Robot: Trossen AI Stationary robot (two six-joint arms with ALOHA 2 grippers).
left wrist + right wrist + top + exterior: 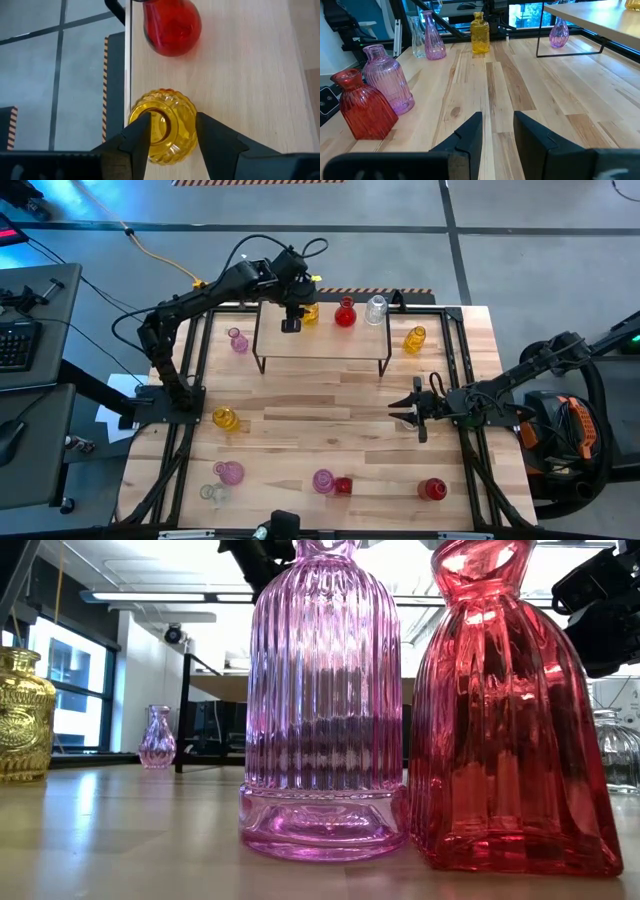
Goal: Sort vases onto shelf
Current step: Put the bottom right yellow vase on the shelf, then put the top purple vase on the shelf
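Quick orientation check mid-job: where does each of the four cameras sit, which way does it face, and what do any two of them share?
High view: overhead, straight down; table, shelf, both arms.
Low view: tabletop height, level across; pink ribbed vase and red vase up close, arm parts above.
Left wrist view: above the shelf, looking down; left end effector straddling the yellow vase.
Right wrist view: low over the table; right end effector, empty.
Shared: low and right wrist views both show the pink ribbed and red pair.
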